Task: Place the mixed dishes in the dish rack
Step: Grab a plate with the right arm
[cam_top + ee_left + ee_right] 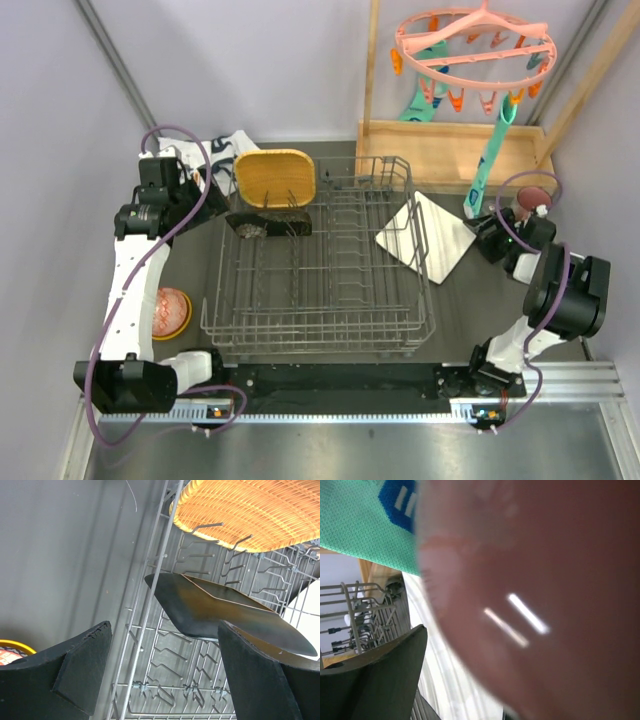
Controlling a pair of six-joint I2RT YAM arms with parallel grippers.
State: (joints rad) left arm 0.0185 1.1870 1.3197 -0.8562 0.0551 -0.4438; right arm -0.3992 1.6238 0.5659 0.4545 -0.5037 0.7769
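Dark grey table [480, 290] carries 5 items. The dish rack [320, 330] sits mid-table. The orange bowl [172, 312] is on the surface just left of the rack, near the front. The pale plate [440, 245] is at the rack's right side, overlapped by its wires; flat or leaning, can't tell. White cloth [228, 148] far left, wooden tray [450, 150] far right.

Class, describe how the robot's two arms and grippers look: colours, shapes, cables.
The left arm and right arm share white links and bulky black joint housings, with a thin purple cable looping along each. The left gripper has broad matte black wedge fingers; the right gripper shows a similar dark finger.
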